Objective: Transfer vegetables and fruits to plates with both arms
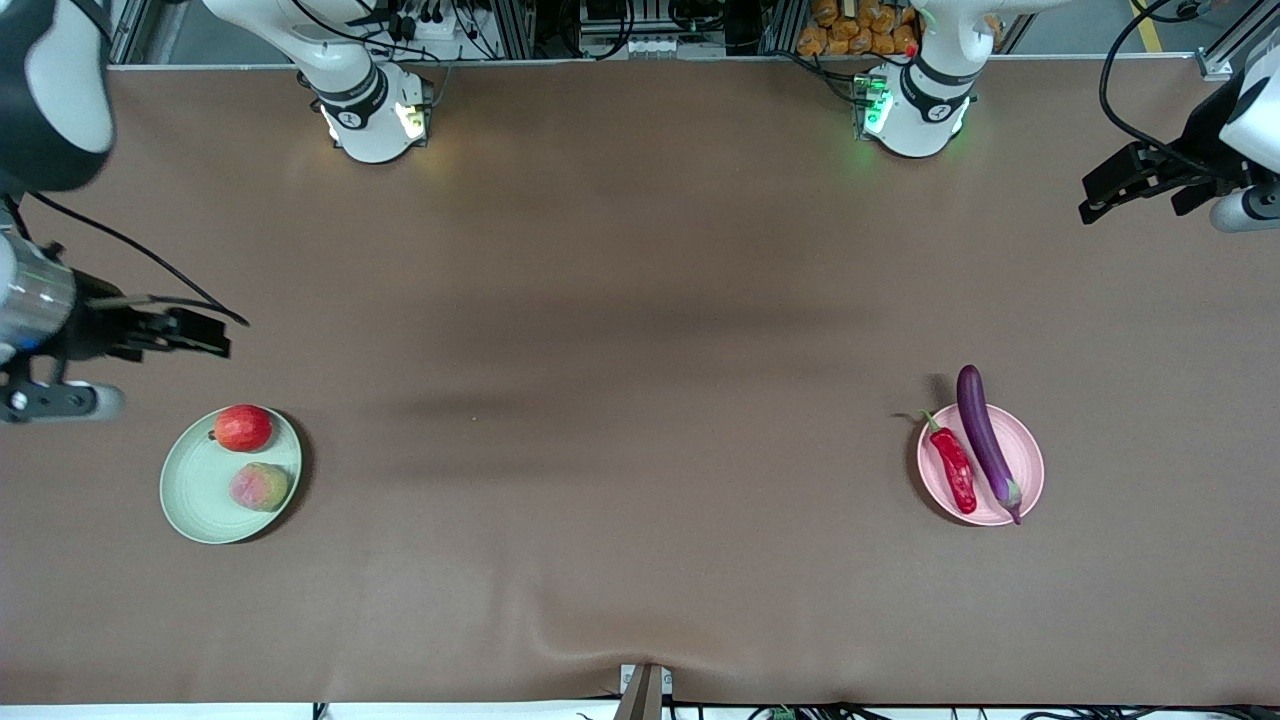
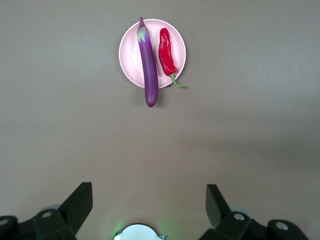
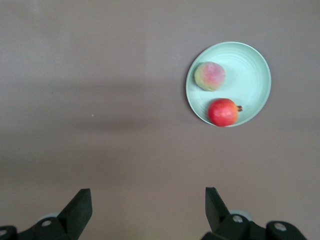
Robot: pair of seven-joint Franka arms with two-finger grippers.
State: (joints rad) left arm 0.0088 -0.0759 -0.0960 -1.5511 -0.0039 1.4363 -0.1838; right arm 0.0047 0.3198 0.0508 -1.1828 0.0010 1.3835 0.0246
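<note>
Pink plate (image 1: 1028, 470) and green plate (image 1: 195, 495) loaded — both hands wide open, empty, well clear.

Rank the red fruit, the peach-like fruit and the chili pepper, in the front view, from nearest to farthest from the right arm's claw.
1. Red fruit, on the green plate, closest to the right claw.
2. Peach-like fruit, same plate, nearer the camera.
3. Chili pepper, on the pink plate at the left arm's end.

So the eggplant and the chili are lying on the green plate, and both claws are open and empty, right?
Not quite: the eggplant and chili lie on the pink plate, as the front view shows. The left gripper and right gripper are indeed open and empty.
</note>
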